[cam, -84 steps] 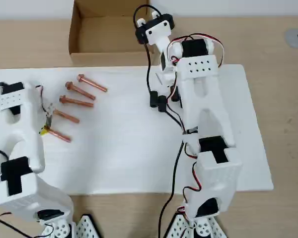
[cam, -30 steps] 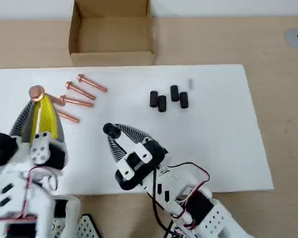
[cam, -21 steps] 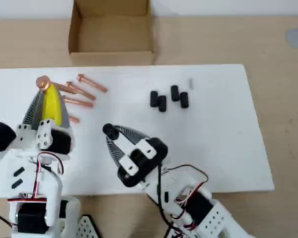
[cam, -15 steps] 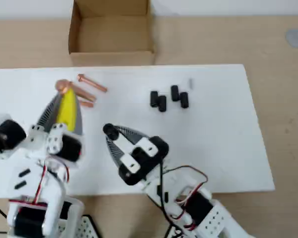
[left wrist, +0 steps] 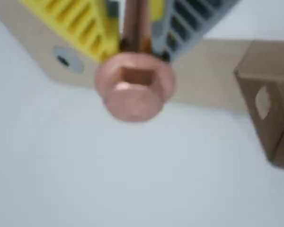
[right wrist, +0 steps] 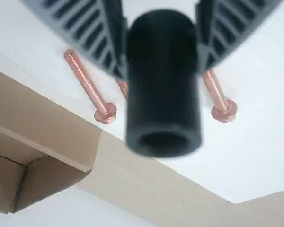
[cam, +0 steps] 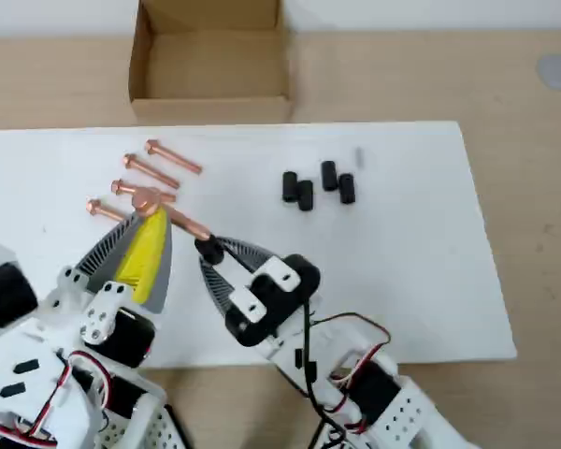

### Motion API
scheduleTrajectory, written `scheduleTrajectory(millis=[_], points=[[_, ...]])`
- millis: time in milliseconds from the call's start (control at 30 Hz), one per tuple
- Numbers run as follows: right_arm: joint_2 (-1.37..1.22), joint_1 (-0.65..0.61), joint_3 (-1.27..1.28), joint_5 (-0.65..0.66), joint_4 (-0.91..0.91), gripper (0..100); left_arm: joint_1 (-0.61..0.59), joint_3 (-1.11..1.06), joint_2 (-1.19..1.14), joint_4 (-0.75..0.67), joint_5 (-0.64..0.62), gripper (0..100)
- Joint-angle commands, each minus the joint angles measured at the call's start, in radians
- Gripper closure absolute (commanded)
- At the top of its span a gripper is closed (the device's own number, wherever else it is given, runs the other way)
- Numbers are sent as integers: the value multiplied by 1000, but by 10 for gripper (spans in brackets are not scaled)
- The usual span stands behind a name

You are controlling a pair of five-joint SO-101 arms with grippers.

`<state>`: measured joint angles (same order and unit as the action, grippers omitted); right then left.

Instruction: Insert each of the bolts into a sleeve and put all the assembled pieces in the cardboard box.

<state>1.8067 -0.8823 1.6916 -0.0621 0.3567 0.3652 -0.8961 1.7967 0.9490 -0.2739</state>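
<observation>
Nothing lies in the cardboard box point(cam: 210, 110) yet: the left gripper point(cam: 150, 220), jaws clenched on a bolt point(cam: 189, 225), has its tip just at the sleeve point(cam: 208, 249) clamped in the right gripper point(cam: 217, 258), while four loose bolts point(cam: 150, 171) and four loose sleeves point(cam: 305, 195) wait on the desk point(cam: 524, 140).

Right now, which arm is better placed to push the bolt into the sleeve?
Probably left: the left gripper holds the bolt, its tip pointing at the sleeve in the right gripper.
</observation>
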Motion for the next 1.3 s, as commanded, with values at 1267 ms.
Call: scheduleTrajectory(millis=[1267], points=[[88,18,-2,-12,-28,989,15,-192,5,-86,219,995]])
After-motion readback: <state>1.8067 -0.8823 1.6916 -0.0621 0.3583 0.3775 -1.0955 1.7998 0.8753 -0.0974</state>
